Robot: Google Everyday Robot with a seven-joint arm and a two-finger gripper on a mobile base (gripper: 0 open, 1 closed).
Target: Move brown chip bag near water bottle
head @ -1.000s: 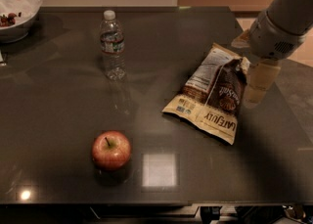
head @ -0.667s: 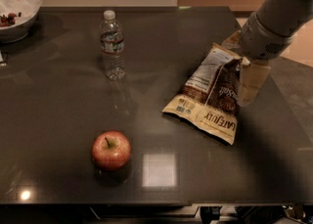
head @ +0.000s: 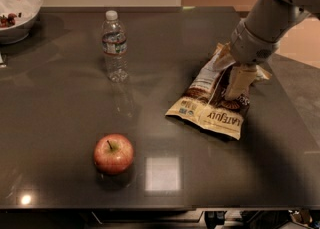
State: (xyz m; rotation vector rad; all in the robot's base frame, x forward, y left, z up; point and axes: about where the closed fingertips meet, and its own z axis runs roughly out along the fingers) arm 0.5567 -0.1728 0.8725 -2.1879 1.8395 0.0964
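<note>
**Tool on the bag, bottle a long slide away**

Nearest to me, a red apple (head: 114, 153) sits on the dark surface (head: 60, 123), almost straight in front of the water bottle (head: 115, 45) and well apart from it. Next back, the brown chip bag (head: 207, 108) lies flat, well to the right of the bottle and a little nearer to me than it, with its lettered end toward me. The tool (head: 239, 82) is down on the bag's right half, the side away from the bottle. It stands a little over half open, still closing, and from here I cannot tell whether it has a grip.

My read is that this is the grasp step. I want a firm hold on the crinkly foil before any travel, because glossy film slips. Then I'd carry it low and leftward toward the bottle, keeping behind the apple, and stop just short, since that light upright bottle would tip at a nudge. Farthest back, left of the bottle, a white bowl (head: 12, 10) sits at the corner.
</note>
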